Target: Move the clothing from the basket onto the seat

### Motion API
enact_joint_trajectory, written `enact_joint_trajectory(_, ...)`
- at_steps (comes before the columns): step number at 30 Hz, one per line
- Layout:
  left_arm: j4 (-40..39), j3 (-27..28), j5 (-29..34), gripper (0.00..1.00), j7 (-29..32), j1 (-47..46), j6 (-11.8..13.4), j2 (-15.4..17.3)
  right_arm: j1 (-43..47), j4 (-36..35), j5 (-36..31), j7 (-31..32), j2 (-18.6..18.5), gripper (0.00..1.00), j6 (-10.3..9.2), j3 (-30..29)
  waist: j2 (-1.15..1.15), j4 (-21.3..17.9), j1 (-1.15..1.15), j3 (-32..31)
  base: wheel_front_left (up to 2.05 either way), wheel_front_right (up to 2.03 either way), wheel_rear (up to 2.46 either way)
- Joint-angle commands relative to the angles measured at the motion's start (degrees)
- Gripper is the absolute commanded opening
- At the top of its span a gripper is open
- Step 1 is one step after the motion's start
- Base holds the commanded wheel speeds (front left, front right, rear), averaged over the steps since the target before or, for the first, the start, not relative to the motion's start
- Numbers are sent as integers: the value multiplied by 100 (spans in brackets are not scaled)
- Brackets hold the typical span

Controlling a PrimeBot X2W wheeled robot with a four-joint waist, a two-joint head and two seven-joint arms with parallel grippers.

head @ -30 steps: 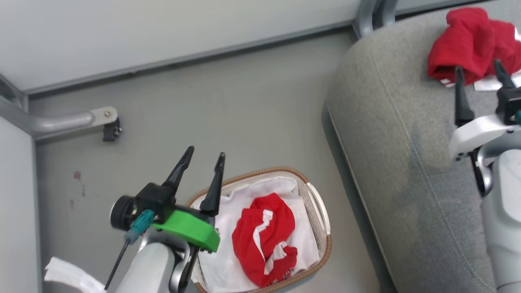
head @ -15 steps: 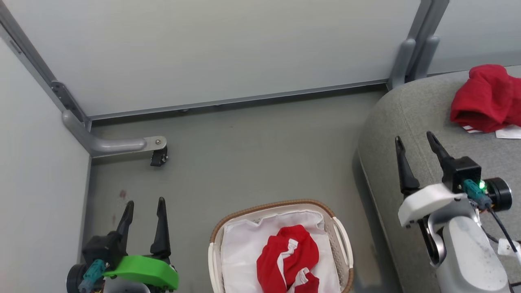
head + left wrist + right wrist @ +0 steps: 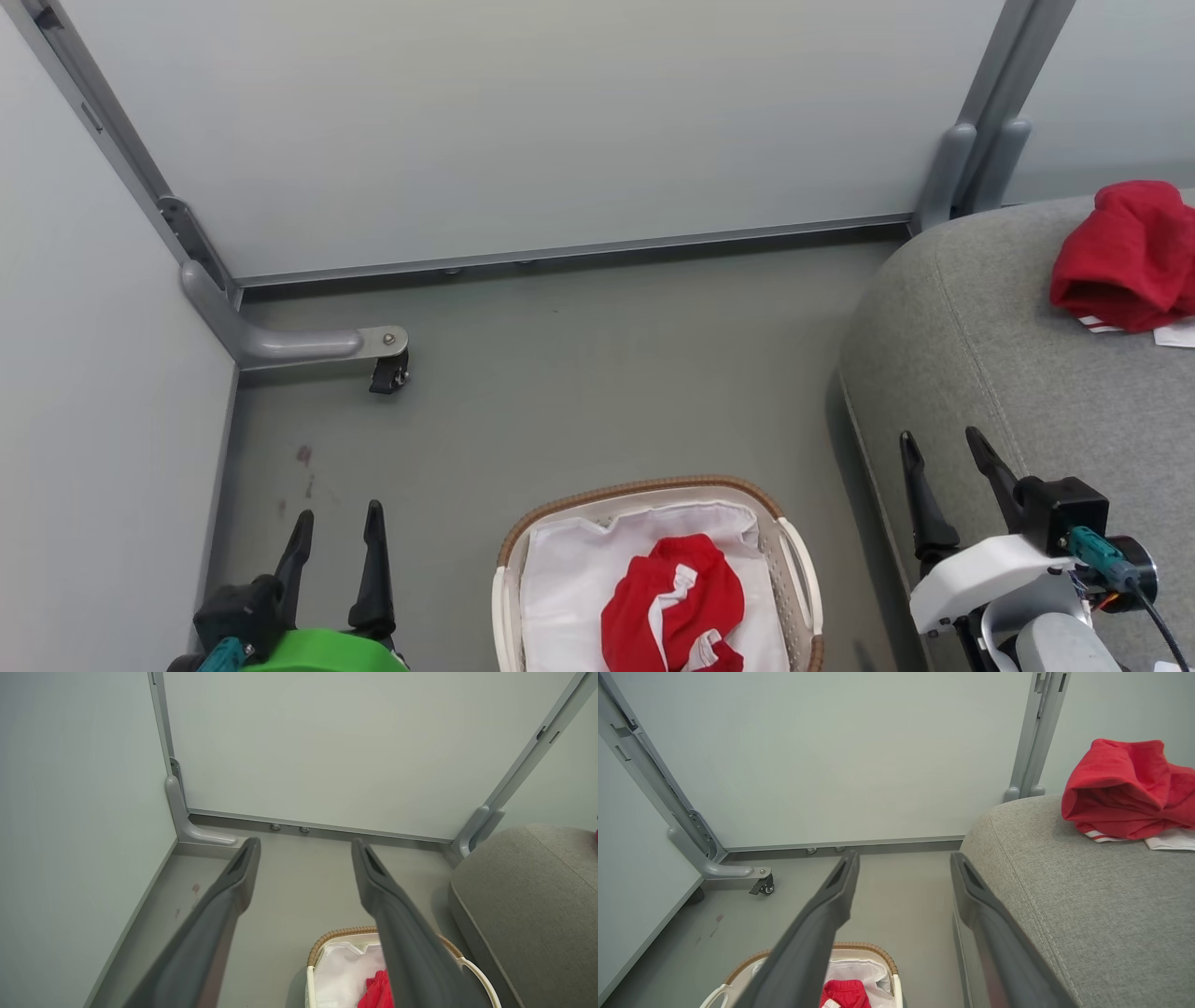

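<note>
One red garment [image 3: 1125, 252] lies near the far edge of the seat [image 3: 1008, 392]. The other red garment [image 3: 672, 611] sits in the basket [image 3: 644, 487] on its white liner [image 3: 560, 597], on the floor by the seat's corner. Left gripper [image 3: 338, 518] and right gripper [image 3: 941, 441] are empty, fingers spread. Judged halfway, between transfers. Next move: reach down into the basket and pinch red cloth, not liner. The right wrist view gives the white trim under the seat garment; the head view gives the basket garment's stripes.
</note>
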Motion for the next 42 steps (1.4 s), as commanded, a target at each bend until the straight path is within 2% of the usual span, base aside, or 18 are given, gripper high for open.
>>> enact_joint_trajectory(1, 13, -19, -53, 100, -3, 61, -19, -2, 80, -25, 11, -12, -25, 100, -8, -13, 0, -11, 1, -10, 0, 0, 0)
enact_joint_trajectory(10, 52, -130, -109, 100, -3, 30, -20, -2, 105, -78, -142, -12, -25, 100, -8, -51, 0, -35, 1, -45, 0, 0, 0)
enact_joint_trajectory(25, 26, -178, -55, 100, -3, -63, -36, -1, -34, -137, -25, -12, -25, 100, -8, 36, 0, -190, 1, 106, 0, 0, 0)
enact_joint_trajectory(36, 276, -663, 144, 100, -3, -1017, -66, 1, -732, -430, -87, -12, -24, 100, -8, -145, 0, -525, 1, 1236, 0, 0, 0)
enact_joint_trajectory(42, 786, -1250, 71, 100, -3, -1875, -77, 5, -1167, -621, -48, -12, -22, 100, -8, -166, 0, -845, 1, 2119, 0, 0, 0)
